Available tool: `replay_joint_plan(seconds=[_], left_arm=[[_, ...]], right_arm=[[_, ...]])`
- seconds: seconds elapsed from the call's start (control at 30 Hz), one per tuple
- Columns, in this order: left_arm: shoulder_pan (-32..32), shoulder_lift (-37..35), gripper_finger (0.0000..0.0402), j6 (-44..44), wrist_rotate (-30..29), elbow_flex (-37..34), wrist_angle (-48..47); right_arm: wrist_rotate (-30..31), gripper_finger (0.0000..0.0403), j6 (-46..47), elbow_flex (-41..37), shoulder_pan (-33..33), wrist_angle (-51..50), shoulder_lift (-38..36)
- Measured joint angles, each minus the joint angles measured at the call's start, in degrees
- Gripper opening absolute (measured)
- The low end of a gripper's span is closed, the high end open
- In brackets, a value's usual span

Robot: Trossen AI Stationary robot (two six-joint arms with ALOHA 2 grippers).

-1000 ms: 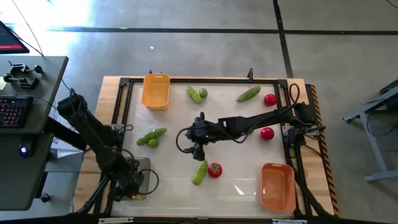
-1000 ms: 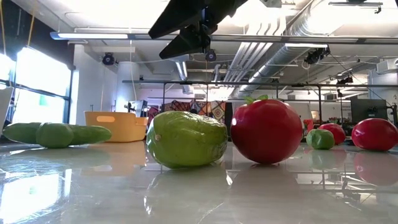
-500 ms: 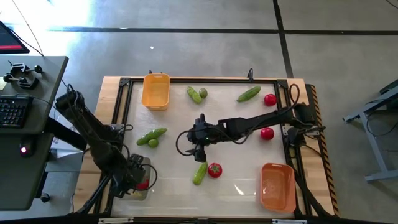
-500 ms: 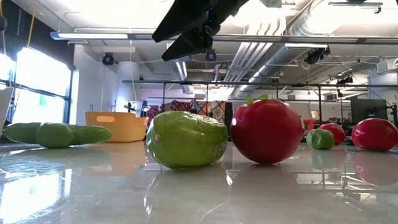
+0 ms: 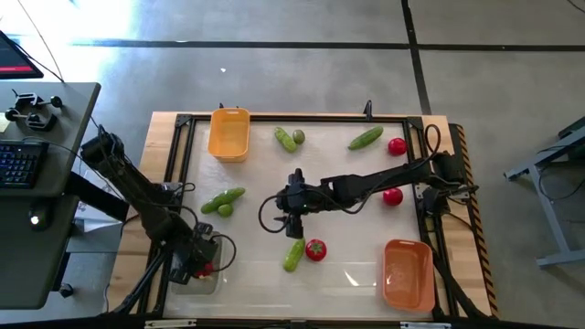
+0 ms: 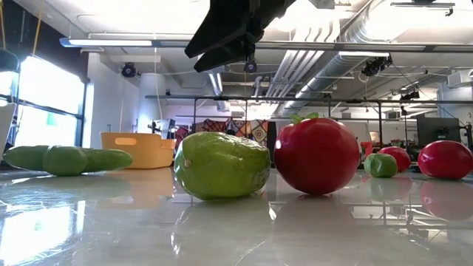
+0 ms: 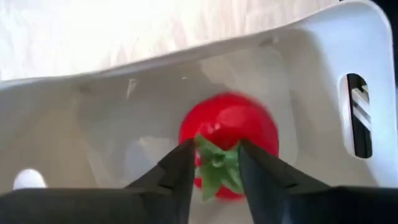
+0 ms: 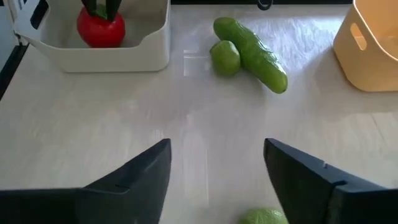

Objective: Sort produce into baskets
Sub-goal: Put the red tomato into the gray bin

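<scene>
My left gripper [image 7: 216, 152] hangs over the clear basket [image 5: 212, 279] at the near left, fingers pointing down with a narrow gap. A red tomato [image 7: 249, 124] lies on that basket's floor, its green calyx between the fingers. My right gripper [image 8: 217, 168] hovers open above mid-table, touching nothing. Just nearer than it, a green cucumber [image 5: 293, 253] and a tomato [image 5: 315, 249] rest on the table. The yellow-orange basket [image 5: 228, 133] stands far left and the darker orange basket [image 5: 408, 274] near right. My left gripper's fingers [image 7: 180, 168] stand on either side of the tomato's green calyx [image 7: 217, 171], coming from above. The tomato sits on the clear basket's floor. Whether the fingers touch the calyx, I cannot tell.
A cucumber with a lime [image 5: 224, 199] lies left of centre, and another such pair [image 5: 288, 139] lies at the far middle. A lone cucumber [image 5: 366, 138] and two tomatoes [image 5: 397, 146] [image 5: 392, 195] lie toward the right. A raised frame [image 5: 174, 164] edges the table.
My left gripper has shifted a little over the clear basket away from the table's left edge. The tomato, hidden beneath it a second ago, now shows on the basket's floor.
</scene>
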Motion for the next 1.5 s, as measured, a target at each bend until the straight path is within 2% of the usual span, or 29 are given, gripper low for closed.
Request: replay_joint_plan(seconds=[0.17,0.37,0.6,0.9,1.27,1.5], left_arm=[[0.9,-0.99,0.0067,0.57,0.28,0.78,0.18],[2.33,-3.14,0.0044,0.37,-2.35,0.86,-0.16],[4.28,-3.22,0.0032,0.82,-2.63,0.57,-0.29],[6.49,-3.22,0.0065,1.92,-6.87,0.34,-4.88],[7.22,-2.98,0.0006,3.33,-5.46,-1.27,-1.23],[7.22,-2.46,0.0001,3.97,-6.11,-1.27,-1.36]], right_arm=[[-0.04,0.0194,-0.02,0.0,0.0,-0.04,0.0],[-0.17,0.0173,-1.02,0.0,0.0,-0.26,0.0],[-0.83,0.0172,-0.94,0.0,0.0,-0.28,0.0],[-0.85,0.0172,-0.92,0.0,0.0,-0.3,-0.02],[-0.85,0.0172,-1.03,0.0,0.0,-0.54,-0.02],[-0.85,0.0172,-0.9,0.0,0.0,-0.67,-0.04]])
